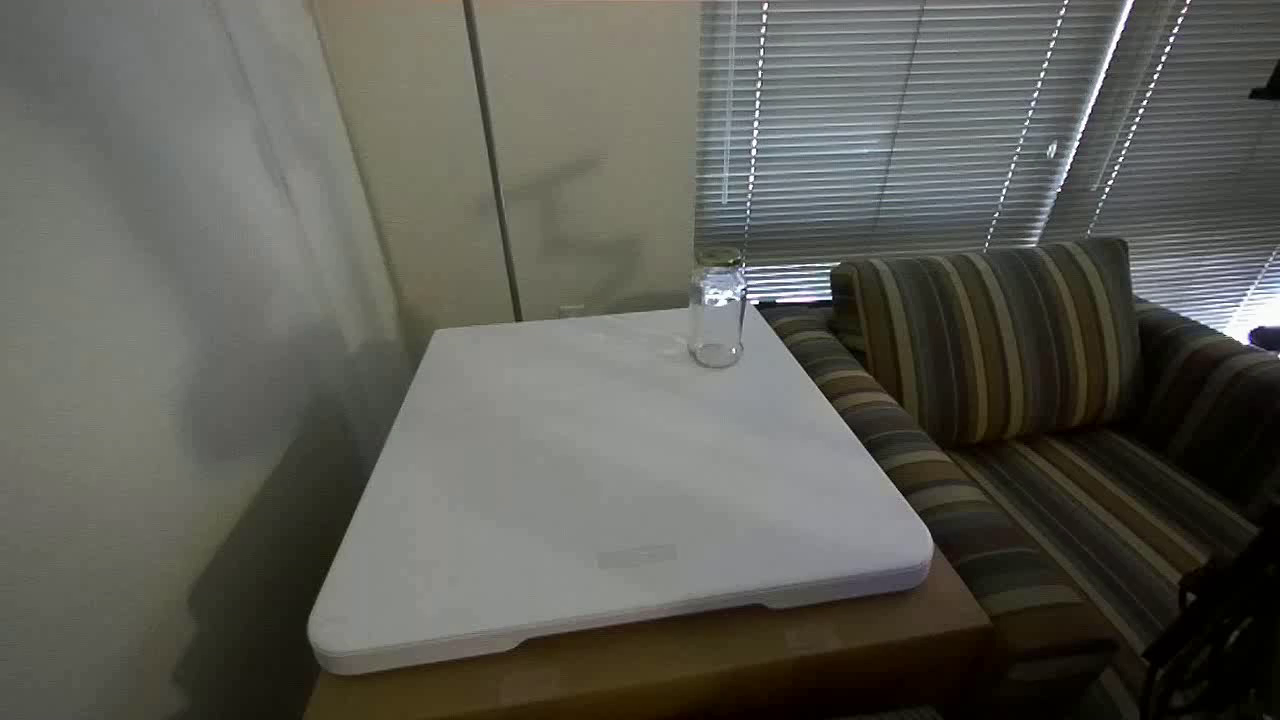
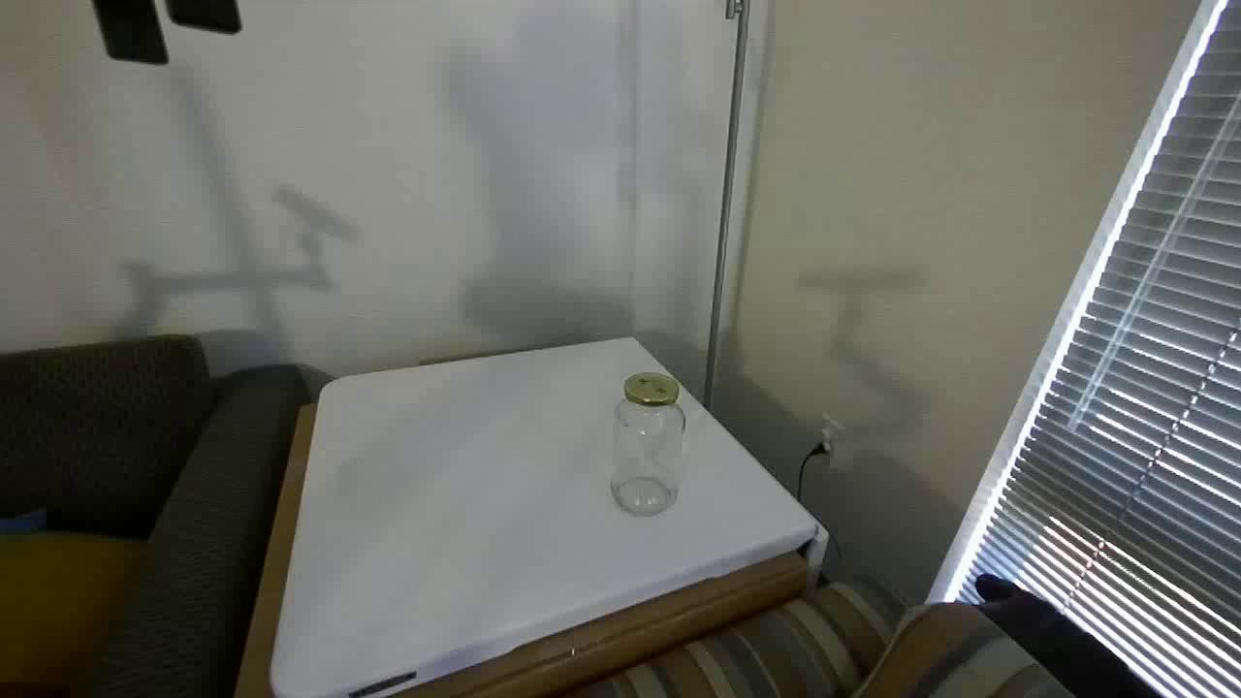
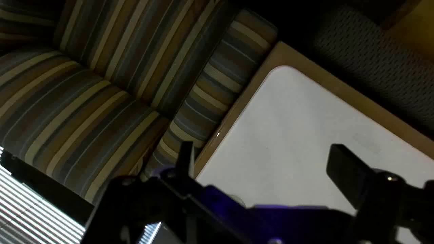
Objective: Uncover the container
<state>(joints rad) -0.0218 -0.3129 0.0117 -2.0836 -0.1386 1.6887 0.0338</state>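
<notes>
The container, a clear glass jar, stands upright near the table's edge in both exterior views (image 1: 716,315) (image 2: 647,456). A yellowish lid sits on top of it in both exterior views (image 1: 719,257) (image 2: 652,389). My gripper (image 3: 261,150) is open, with its two dark fingers wide apart and nothing between them in the wrist view. In an exterior view the fingertips (image 2: 173,39) show at the top left corner, high above the table and apart from the jar. In the wrist view only a thin curved edge of the jar (image 3: 239,200) shows; the gripper body hides the rest.
The white tabletop (image 1: 600,450) lies on a brown box (image 1: 640,660). A striped armchair (image 1: 990,350) stands along one side of the table. A dark sofa (image 2: 97,436) stands at another side. Walls, a metal pole (image 2: 727,204) and window blinds (image 1: 880,130) are close by.
</notes>
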